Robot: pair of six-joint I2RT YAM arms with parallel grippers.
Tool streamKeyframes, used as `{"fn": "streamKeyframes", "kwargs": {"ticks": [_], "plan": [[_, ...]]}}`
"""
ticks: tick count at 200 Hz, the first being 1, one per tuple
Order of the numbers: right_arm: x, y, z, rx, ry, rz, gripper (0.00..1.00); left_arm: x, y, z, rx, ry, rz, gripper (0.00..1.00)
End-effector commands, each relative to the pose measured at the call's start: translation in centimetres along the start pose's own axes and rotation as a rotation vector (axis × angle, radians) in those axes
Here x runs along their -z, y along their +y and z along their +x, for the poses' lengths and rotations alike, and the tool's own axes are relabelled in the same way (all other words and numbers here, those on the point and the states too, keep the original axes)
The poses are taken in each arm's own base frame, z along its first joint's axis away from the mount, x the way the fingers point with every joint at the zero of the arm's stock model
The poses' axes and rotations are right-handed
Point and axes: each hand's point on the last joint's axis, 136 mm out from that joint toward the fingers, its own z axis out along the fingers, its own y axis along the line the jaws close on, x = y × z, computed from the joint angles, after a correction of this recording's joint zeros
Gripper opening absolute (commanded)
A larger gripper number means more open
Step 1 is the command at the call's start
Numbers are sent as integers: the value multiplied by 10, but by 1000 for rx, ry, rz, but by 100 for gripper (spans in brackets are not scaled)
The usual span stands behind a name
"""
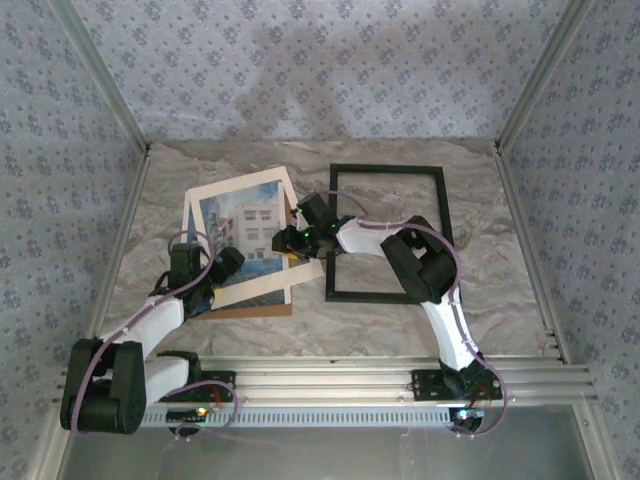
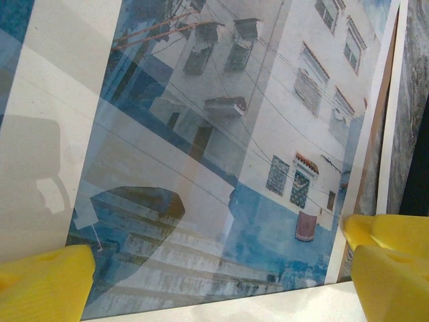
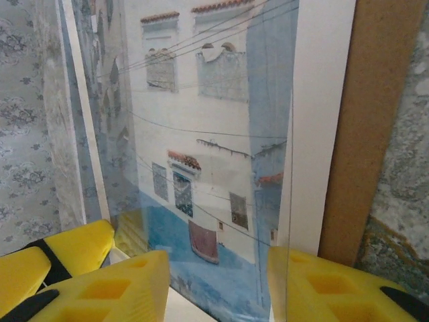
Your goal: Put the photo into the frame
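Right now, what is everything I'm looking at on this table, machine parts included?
table: one, grey marbled.
walls: blue-grey patterned, around the table.
backing board: one, brown, left of centre.
photo: one, blue-and-white buildings, cream border, on the backing board.
clear sheet: apparently one, see-through, over the photo.
frame: one, black, empty, right of the photo.
left claw: one, yellow fingers, open above the photo.
right claw: one, yellow fingers apart, at the photo's right edge.
arms: two, white and black, near edge.
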Motion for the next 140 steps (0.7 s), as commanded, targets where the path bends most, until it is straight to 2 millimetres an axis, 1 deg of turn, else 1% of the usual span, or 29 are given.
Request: {"fn": "streamKeyframes", "kwargs": {"ticks": [1, 42, 49, 60, 80, 88, 107, 140], "plan": [[-1, 6, 1, -2, 29, -12, 38, -3, 40, 33, 46, 108, -143, 99], [0, 4, 1, 6, 32, -13, 20, -3, 42, 32, 44, 103, -153, 99], [1, 5, 1, 10, 32, -16, 16, -3, 42, 31, 43, 101, -154, 98], [4, 8, 0, 17, 29, -21, 8, -2, 41, 28, 38, 95, -157, 99], [12, 14, -3, 39, 22, -34, 0, 1, 36, 20, 24, 72, -156, 99], [17, 20, -5, 53, 16, -46, 0, 3, 32, 14, 21, 57, -148, 98], [32, 35, -9, 100, 4, -70, 0, 12, 19, -7, 26, 5, -121, 99], [62, 59, -12, 191, -16, -93, 0, 41, -11, -61, 5, -152, -75, 98]]}}
